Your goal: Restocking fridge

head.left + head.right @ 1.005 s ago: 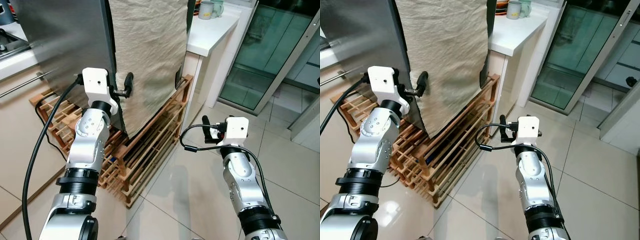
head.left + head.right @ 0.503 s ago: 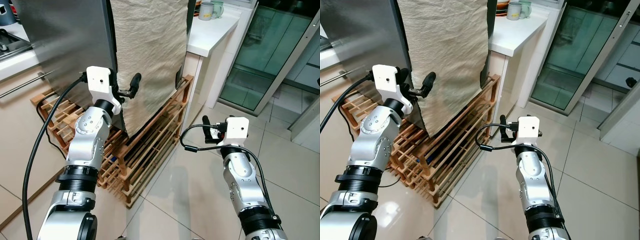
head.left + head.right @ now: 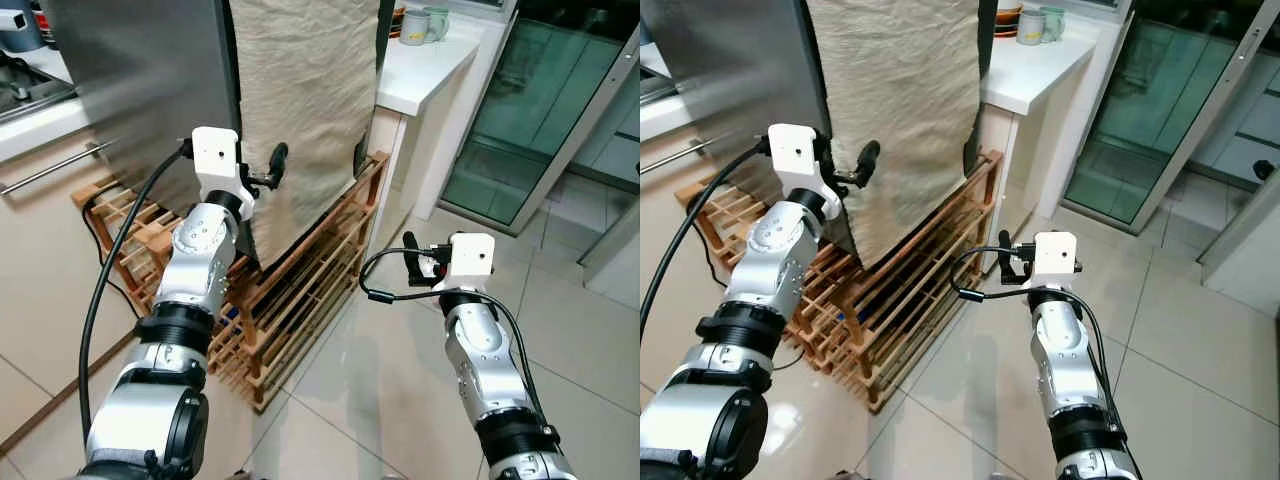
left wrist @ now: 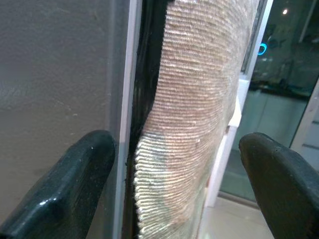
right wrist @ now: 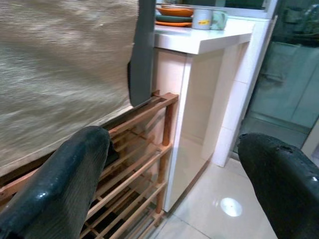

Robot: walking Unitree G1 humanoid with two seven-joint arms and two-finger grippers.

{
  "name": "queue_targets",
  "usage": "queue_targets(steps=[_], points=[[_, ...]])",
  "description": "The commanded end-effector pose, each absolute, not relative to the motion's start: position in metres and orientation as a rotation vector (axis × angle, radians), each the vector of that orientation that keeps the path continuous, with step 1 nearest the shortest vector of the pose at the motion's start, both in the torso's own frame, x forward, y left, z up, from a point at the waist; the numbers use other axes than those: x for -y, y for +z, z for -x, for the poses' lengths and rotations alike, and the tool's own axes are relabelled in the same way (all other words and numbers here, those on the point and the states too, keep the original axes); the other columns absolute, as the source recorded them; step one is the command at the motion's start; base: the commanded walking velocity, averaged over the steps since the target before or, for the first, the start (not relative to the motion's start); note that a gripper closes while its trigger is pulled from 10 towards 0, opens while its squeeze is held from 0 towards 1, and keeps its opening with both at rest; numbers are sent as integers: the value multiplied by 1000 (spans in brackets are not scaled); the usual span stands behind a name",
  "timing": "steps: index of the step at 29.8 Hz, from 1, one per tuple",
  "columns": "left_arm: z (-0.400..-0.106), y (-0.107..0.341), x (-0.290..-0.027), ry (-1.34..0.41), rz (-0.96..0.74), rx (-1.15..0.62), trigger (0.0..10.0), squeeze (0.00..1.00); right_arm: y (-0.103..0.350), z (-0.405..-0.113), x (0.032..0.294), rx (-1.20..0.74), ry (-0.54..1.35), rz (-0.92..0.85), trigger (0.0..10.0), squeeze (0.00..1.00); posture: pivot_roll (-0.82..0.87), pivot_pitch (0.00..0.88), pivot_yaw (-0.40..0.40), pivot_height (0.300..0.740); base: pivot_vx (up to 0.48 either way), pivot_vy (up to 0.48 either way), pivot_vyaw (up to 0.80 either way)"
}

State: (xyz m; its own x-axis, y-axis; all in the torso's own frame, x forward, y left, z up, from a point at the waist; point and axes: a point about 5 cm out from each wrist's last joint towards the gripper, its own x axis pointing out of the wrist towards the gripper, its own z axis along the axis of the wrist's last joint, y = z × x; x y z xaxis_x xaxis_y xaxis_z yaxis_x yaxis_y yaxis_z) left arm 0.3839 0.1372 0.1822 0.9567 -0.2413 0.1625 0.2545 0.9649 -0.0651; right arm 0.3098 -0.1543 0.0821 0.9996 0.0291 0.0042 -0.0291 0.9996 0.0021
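Observation:
The steel fridge (image 3: 140, 90) stands on a wooden slatted rack (image 3: 300, 290), with a beige cloth (image 3: 300, 90) hanging down the side next to the door. My left gripper (image 3: 262, 176) is raised at the door's edge, open. In the left wrist view its fingers (image 4: 92, 159) straddle the dark seam (image 4: 149, 74) between the steel door and the cloth, touching neither. My right gripper (image 3: 414, 262) is open and holds nothing, low over the tiled floor, pointing at the rack's end and the white counter (image 5: 199, 40).
The white counter (image 3: 425, 65) right of the fridge carries mugs (image 3: 420, 22) and plates. A glass sliding door (image 3: 520, 110) stands at the right. Cabinet drawers with a bar handle (image 3: 50, 170) are on the left. A black cable (image 3: 110, 290) loops beside my left arm.
My left arm has pushed slightly forward and to the right, bringing its open gripper closer to the fridge door's edge and the cloth. The right arm has not moved.

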Motion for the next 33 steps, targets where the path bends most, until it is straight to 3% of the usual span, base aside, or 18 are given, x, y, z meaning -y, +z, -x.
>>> queue_targets(steps=[1,10,11,13,15,17,19,21,25,30,33], points=[[-391,197,-126,-305,103,180,10000,0,83,-308,160,12,20,1,10000,0,-106,0,-18,740,0,0,0],[-402,211,-91,-374,195,147,10000,0,83,-308,163,14,8,2,10000,0,-143,0,12,740,0,0,0],[-403,227,-69,-420,215,184,10000,0,84,-307,163,17,5,1,10000,0,-153,0,16,740,0,0,0],[-402,233,-59,-449,214,199,10000,0,84,-307,163,18,3,0,10000,0,-153,0,16,740,0,0,0],[-398,236,-38,-557,185,202,10000,0,83,-305,164,17,3,0,10000,0,-164,0,20,740,0,0,0],[-382,232,1,-860,112,176,10000,0,77,-300,160,-21,68,-31,10000,0,-164,0,18,740,0,0,0],[-367,234,31,-1068,200,142,10000,0,65,-288,157,-88,162,-48,10000,0,-160,0,14,740,0,0,0],[-365,235,35,-1096,233,136,10000,0,62,-285,157,-103,181,-50,10000,0,-160,0,14,740,0,0,0],[-331,251,89,-1344,265,176,10000,0,37,-255,171,-250,200,-90,10000,0,-205,0,39,740,0,0,0],[-318,253,102,-1429,297,197,10000,0,22,-235,183,-314,170,-71,10000,0,-235,0,60,740,0,0,0],[-329,251,80,-1389,332,209,10000,0,25,-232,181,-299,174,-68,10000,0,-234,0,54,740,0,0,0]])
